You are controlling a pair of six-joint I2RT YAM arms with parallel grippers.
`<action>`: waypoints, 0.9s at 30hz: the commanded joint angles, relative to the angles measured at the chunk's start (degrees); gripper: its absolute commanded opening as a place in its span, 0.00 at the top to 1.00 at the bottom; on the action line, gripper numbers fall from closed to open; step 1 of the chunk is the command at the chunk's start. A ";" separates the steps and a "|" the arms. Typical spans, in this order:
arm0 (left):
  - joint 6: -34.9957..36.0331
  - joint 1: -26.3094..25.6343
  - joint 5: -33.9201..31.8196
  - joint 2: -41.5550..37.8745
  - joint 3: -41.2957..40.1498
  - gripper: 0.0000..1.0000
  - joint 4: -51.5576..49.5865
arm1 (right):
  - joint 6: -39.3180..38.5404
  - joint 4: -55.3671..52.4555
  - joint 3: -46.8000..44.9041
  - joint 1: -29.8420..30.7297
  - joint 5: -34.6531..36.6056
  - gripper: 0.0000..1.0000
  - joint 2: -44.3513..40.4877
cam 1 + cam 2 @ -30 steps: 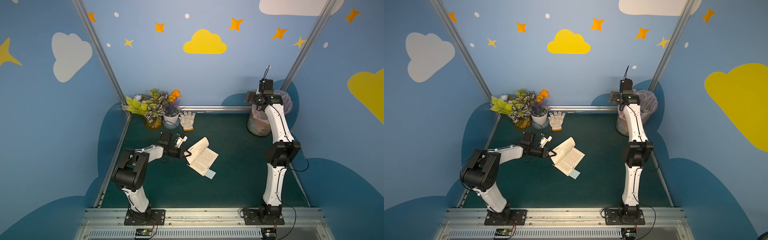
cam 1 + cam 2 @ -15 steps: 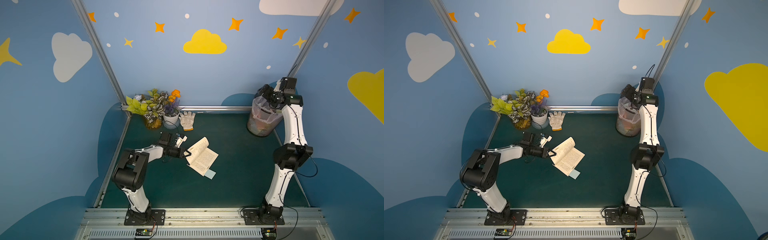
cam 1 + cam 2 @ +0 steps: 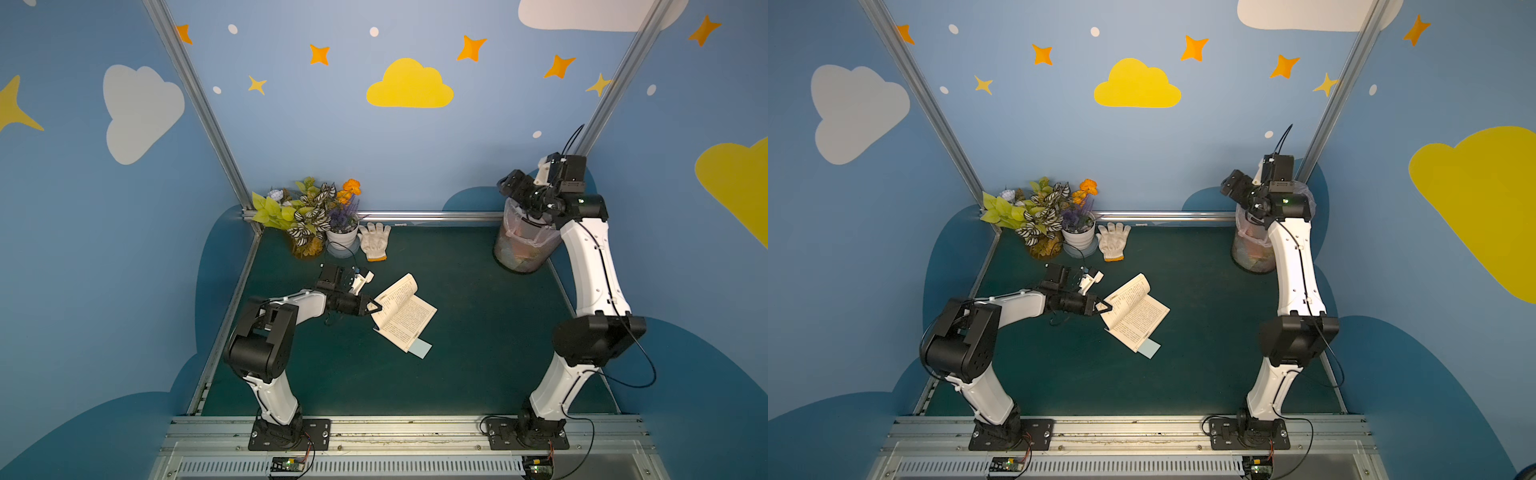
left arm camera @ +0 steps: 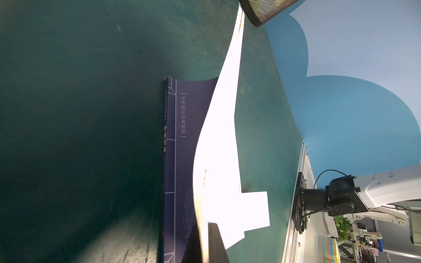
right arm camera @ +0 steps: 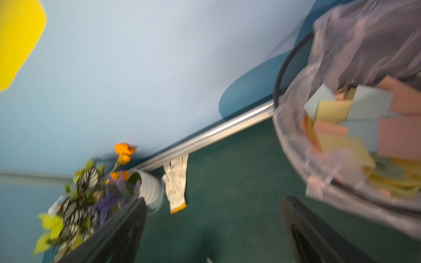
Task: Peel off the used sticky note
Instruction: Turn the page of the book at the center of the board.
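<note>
Left pincer (image 3: pixel 375 308) clenched on lifted pages of the open book (image 3: pixel 409 320); pale blue sticky note (image 3: pixel 420 348) jutting from its near corner; right pincer (image 3: pixel 514 189) released by the bin (image 3: pixel 521 253); possible page tear or book slip under peeling pull.

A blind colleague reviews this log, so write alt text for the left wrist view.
The left claw pinches a sheaf of bright white pages, lifted from a dark blue book lying on a green mat. A pale sticky note juts from the pages' edge; a mesh bin stands beyond.
</note>
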 commanded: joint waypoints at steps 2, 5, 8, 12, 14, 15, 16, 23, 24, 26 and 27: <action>0.12 0.32 -1.77 1.90 0.42 0.97 -3.08 | 6.84 11.61 -22.17 8.27 0.22 0.03 -11.90; 0.14 0.31 -1.65 2.01 0.49 0.97 -3.25 | 13.38 19.51 -39.55 14.36 0.00 0.03 -18.70; 0.23 0.31 -1.90 1.93 0.45 0.97 -3.25 | 20.61 25.04 -52.18 19.77 -2.44 0.03 -22.57; 0.11 0.36 -1.85 2.40 0.87 0.97 -3.68 | 29.07 32.21 -62.63 25.73 -6.37 0.03 -24.72; 0.08 0.40 -1.84 2.63 1.02 0.97 -3.91 | 33.22 38.62 -67.63 29.84 -5.24 0.03 -25.06; 0.19 0.40 -1.84 2.54 0.90 0.97 -3.89 | 34.87 41.06 -69.40 31.79 -4.65 0.03 -24.77; 0.18 0.40 -1.91 2.53 0.95 0.97 -3.84 | 36.20 42.90 -70.90 33.07 -4.20 0.03 -24.32; 0.23 0.40 -1.83 2.70 1.01 0.97 -3.88 | 43.57 54.14 -75.92 40.29 -1.13 0.03 -18.40; 0.31 0.40 -1.83 2.70 1.03 0.97 -3.89 | 44.26 54.71 -76.04 40.76 -1.22 0.03 -17.18; 0.43 0.40 -1.84 2.62 1.05 0.97 -3.92 | 45.86 57.16 -77.06 41.38 -1.10 0.03 -15.54; 0.49 0.40 -1.83 2.61 1.02 0.97 -3.96 | 46.71 58.34 -77.30 41.61 -0.85 0.03 -14.99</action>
